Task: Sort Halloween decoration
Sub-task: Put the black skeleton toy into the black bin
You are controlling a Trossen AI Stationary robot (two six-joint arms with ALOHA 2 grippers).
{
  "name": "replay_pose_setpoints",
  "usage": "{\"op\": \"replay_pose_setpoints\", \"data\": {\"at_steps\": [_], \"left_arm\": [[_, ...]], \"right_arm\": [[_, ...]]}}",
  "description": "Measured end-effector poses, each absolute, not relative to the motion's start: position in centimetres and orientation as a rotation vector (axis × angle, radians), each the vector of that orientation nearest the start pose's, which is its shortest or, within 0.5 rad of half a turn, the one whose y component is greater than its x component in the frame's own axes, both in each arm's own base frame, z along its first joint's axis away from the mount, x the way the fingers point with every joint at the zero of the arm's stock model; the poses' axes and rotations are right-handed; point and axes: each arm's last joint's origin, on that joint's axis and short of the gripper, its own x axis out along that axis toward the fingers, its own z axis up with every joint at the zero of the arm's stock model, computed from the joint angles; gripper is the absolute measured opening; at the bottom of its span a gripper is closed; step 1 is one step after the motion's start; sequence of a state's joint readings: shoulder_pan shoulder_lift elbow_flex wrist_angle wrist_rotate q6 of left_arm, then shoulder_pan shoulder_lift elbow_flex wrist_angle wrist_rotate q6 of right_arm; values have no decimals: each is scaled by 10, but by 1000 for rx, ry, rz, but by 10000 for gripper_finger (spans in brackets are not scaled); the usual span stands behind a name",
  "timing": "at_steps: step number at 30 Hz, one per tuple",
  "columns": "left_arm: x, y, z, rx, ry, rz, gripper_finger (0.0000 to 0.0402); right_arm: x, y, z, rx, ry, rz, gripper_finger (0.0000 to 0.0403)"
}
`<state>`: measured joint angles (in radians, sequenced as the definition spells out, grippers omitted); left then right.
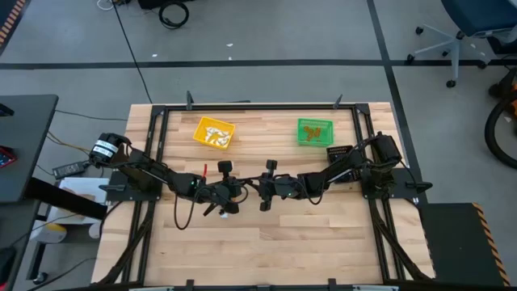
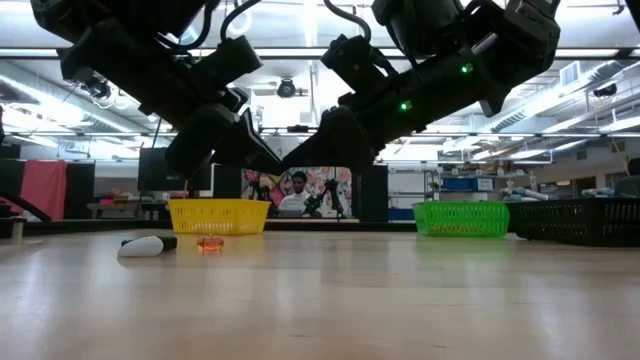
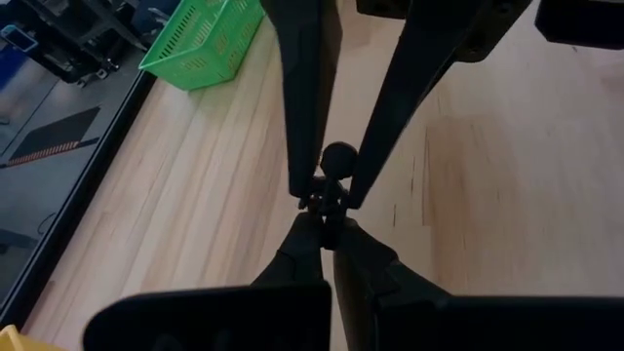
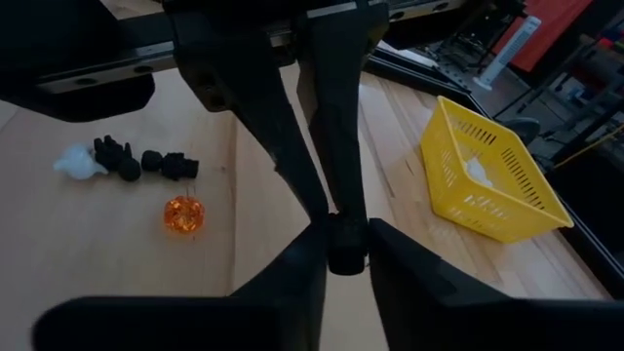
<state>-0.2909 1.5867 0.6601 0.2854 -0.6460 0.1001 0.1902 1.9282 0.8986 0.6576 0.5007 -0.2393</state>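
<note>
My two grippers meet fingertip to fingertip above the middle of the table. My left gripper (image 3: pixel 327 219) comes from the table's left and my right gripper (image 4: pixel 346 255) from its right. The left is shut on one tiny black trinket (image 3: pixel 329 198), and the right is closing on it. More Halloween decoration lies on the wood below and beside them: a white piece (image 4: pixel 76 162), two black pieces (image 4: pixel 117 156) (image 4: pixel 177 166) and an orange one (image 4: pixel 183 214). In the low view the white piece (image 2: pixel 143 246) and the orange piece (image 2: pixel 210 244) rest on the tabletop. My left gripper pinches one end of the black trinket (image 4: pixel 338 222) between its two fingertips. The fingers come from the table's left, slanting slightly down. The trinket is lifted clear of the table. My right gripper is closing on the trinket's other end (image 4: pixel 346 244) with its two fingers (image 4: pixel 297 263), coming from the table's right and slanting slightly down. A round black part (image 3: pixel 338 156) shows between those fingers.
A yellow bin (image 1: pixel 214 132) with white pieces stands at the far left. A green bin (image 1: pixel 314 131) with orange pieces stands at the far right, with a black bin (image 1: pixel 339 152) beside it. A black frame (image 1: pixel 158 121) borders the table. Bare wood lies toward the near edge.
</note>
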Motion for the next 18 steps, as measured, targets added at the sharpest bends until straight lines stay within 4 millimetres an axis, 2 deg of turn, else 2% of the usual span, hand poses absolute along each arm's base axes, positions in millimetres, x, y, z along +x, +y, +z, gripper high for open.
{"op": "replay_pose_setpoints", "data": {"at_steps": [5, 9, 18], "left_arm": [[285, -68, 153, 381, 599, 289, 0], [285, -68, 152, 380, 601, 287, 3], [285, -68, 152, 374, 603, 279, 77]], "right_arm": [[372, 58, 137, -362, 391, -256, 47], [372, 58, 137, -362, 392, -253, 40], [371, 65, 137, -373, 390, -239, 46]]}}
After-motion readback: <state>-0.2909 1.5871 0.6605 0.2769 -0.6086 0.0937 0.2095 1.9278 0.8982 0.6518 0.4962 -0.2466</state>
